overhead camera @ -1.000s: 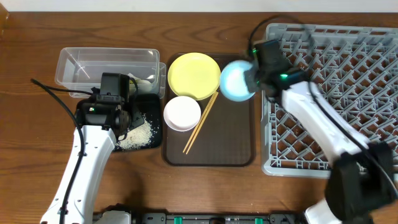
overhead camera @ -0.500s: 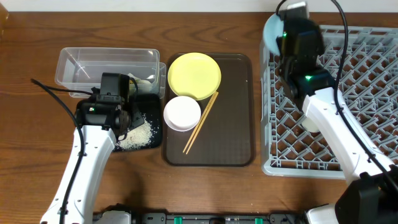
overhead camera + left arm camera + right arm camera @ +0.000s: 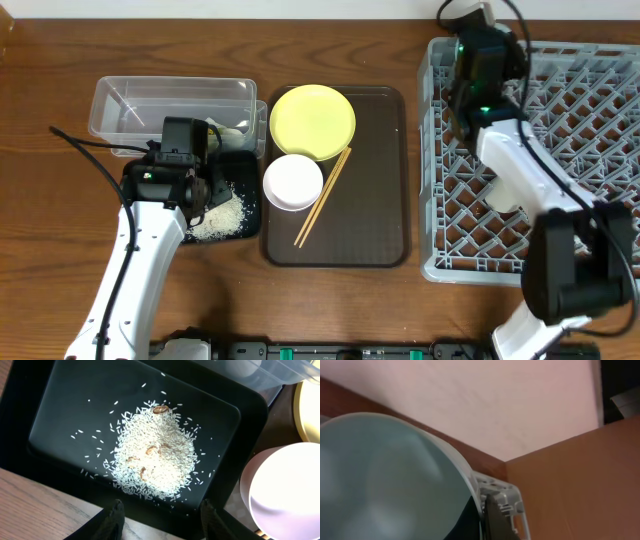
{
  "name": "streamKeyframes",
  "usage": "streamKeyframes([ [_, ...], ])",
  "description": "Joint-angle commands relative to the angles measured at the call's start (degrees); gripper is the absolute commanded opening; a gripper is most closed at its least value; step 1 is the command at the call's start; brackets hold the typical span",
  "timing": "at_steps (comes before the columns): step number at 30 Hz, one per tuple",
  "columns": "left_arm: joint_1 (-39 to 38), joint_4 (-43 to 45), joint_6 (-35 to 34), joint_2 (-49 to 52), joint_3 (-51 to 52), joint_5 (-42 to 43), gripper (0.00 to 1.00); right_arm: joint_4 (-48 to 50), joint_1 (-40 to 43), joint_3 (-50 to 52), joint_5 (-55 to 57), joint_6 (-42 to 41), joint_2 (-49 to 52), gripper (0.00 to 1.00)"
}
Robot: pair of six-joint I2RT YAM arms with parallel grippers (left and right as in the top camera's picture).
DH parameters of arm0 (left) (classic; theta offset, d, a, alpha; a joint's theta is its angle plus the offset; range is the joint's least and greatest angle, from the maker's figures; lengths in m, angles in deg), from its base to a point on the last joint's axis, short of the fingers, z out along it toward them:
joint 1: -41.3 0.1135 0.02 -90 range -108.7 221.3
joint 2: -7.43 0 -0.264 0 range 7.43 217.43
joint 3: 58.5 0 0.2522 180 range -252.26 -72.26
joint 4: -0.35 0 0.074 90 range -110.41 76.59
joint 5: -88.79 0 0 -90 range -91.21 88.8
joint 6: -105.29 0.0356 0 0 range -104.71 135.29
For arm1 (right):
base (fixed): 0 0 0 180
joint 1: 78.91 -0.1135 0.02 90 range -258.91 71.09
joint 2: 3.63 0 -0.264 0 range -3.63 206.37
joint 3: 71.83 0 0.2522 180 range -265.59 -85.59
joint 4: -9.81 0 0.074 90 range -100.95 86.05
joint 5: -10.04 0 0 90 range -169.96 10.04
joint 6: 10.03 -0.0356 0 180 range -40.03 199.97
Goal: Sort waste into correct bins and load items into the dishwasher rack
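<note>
Overhead. Records a dark brown wooden table (image 3: 60,250) with a pale strip along its far edge. Finds the clear deep-sided plastic tub (image 3: 150,105) at far left, touching the shallow glossy black tray (image 3: 245,165) in front of it. Places the heap of loose white rice (image 3: 222,215) inside that tray, under the left gripper (image 3: 200,190). Locates a dark brown serving tray (image 3: 375,200) at centre, carrying the round yellow plate (image 3: 312,122), the white bowl (image 3: 293,182) and the thin wooden chopsticks (image 3: 322,197) laid aslant beside the bowl. Sets the large grey plastic peg rack (image 3: 560,120) at right, with the right arm (image 3: 510,160) reaching over its far left corner.

Left wrist. Shows both fingertips spread halfway and empty above the tray's near edge. Confirms rice piled mid-tray with stray grains around and a few brownish bits in it. Notes the bowl's pinkish outside just beside the tray.

Right wrist. Fills the lower left with the light blue bowl (image 3: 385,485), tilted on edge over the rack corner. Shows the right gripper (image 3: 482,517) pinching its rim. Takes in a plain pale wall behind and bare wood at right.
</note>
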Motion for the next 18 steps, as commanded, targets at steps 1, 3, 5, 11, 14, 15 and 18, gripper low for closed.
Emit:
streamKeyframes([
  [1, 0.26, -0.15, -0.74, -0.39, -0.57, -0.87, 0.52, 1.99, 0.55, -0.44, 4.55, 1.07, 2.45, 0.01],
  [3, 0.26, -0.15, -0.74, -0.39, -0.57, -0.85, 0.52, 2.34, 0.46, -0.44, 5.27, 1.05, 3.50, 0.01],
  [5, 0.26, -0.15, -0.74, -0.39, -0.57, -0.85, 0.52, 2.32, 0.26, -0.44, 5.97, 1.03, 4.35, 0.01],
  [11, 0.26, -0.13, -0.74, -0.39, -0.57, -0.85, 0.52, 1.51, 0.09, -0.42, 7.04, -0.13, 5.20, 0.01],
  [14, 0.26, -0.15, -0.74, -0.39, -0.57, -0.85, 0.52, 0.44, -0.59, -0.42, 7.02, -0.66, 5.20, 0.01],
  [15, 0.26, -0.15, -0.74, -0.39, -0.57, -0.85, 0.52, -0.26, -0.96, -0.42, 6.97, -0.76, 5.20, 0.01],
  [18, 0.26, -0.15, -0.74, -0.39, -0.57, -0.85, 0.53, -2.78, -2.01, -0.42, 6.99, -2.91, 5.20, 0.01],
])
